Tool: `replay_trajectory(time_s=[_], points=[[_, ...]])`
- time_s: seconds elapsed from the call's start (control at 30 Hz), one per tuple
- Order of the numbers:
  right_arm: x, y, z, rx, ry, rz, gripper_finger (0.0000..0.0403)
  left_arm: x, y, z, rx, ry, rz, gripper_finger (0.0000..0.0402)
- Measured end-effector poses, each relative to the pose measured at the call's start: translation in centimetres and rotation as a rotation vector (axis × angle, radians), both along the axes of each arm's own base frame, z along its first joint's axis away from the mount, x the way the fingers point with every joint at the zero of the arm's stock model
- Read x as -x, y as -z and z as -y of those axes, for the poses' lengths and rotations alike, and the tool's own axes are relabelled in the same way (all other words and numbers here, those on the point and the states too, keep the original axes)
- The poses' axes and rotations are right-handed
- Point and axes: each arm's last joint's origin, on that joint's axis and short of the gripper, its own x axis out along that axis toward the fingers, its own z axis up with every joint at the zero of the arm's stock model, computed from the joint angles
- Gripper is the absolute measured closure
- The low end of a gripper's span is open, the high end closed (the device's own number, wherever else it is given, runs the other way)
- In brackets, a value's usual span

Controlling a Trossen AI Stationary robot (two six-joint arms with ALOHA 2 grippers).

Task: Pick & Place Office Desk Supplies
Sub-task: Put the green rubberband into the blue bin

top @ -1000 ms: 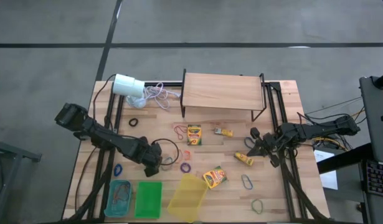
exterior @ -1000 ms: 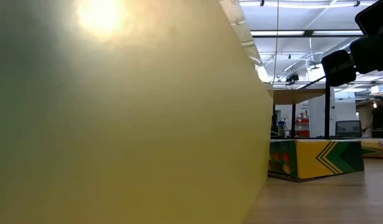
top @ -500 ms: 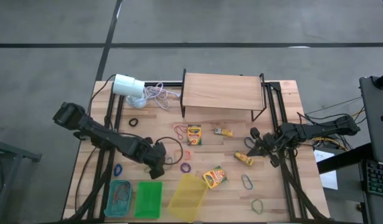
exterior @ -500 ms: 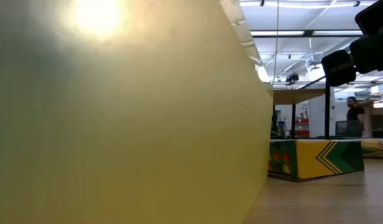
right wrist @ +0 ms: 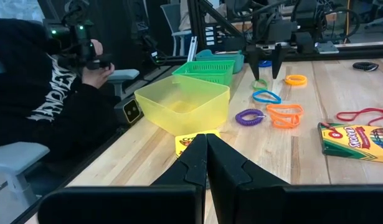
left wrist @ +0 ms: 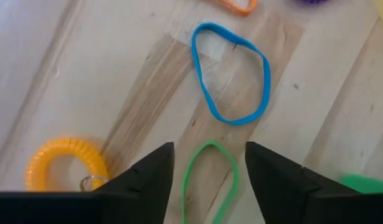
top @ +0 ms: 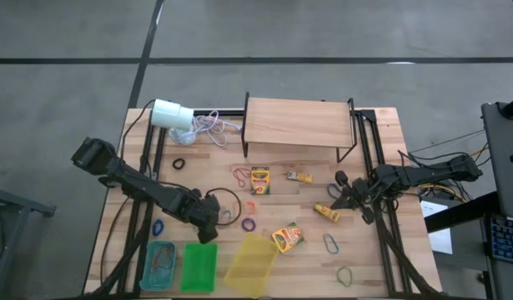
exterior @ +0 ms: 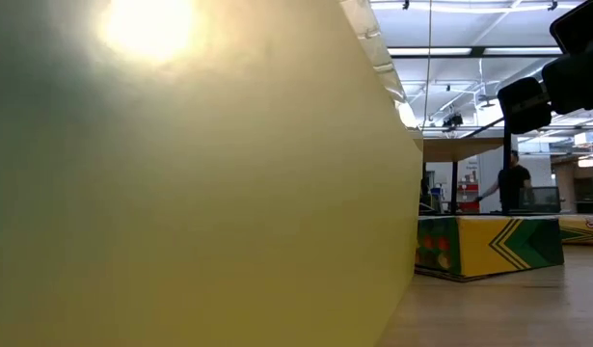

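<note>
My left gripper (top: 208, 225) (left wrist: 208, 180) points down, open, over the table's near left. Its fingers stand on either side of a green rubber band (left wrist: 210, 180) (right wrist: 260, 83) that lies flat on the wood. Just beyond lie a blue band (left wrist: 231, 74), a yellow coil (left wrist: 66, 165) and an orange band (left wrist: 238, 5). Crayon boxes (top: 260, 179) (top: 287, 237), yellow packets (top: 299, 177) (top: 326, 212) and more bands (top: 248, 224) (top: 330, 242) (top: 345, 273) lie across the table. My right gripper (top: 338, 202) (right wrist: 207, 155) waits shut at the right.
A teal basket (top: 161, 265), a green basket (top: 198, 267) and a yellow bin (top: 252, 262) stand along the near edge. At the back stand a wooden shelf (top: 298, 123) and a white cylinder (top: 171, 114) with its cord. A person (right wrist: 48, 93) sits beside the table.
My left gripper has shifted slightly above the bands near the green basket. Behind the table, a person has walked across the room. The things on the table lie as before.
</note>
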Motion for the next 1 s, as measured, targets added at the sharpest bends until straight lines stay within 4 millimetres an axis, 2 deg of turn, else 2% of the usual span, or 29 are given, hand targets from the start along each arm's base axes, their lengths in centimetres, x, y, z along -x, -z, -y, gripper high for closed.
replay_trajectory(time_s=[0.67, 1.0], points=[[0.0, 0.0, 0.0, 0.000, 0.000, 0.001, 0.0394, 1.3, 2.2, -0.2, 0.018, -0.025, -0.041, 0.0186], [0.0, 0.0, 0.0, 0.000, 0.000, 0.001, 0.0394, 1.6, 2.7, -0.4, 0.013, -0.034, -0.044, 0.0208]])
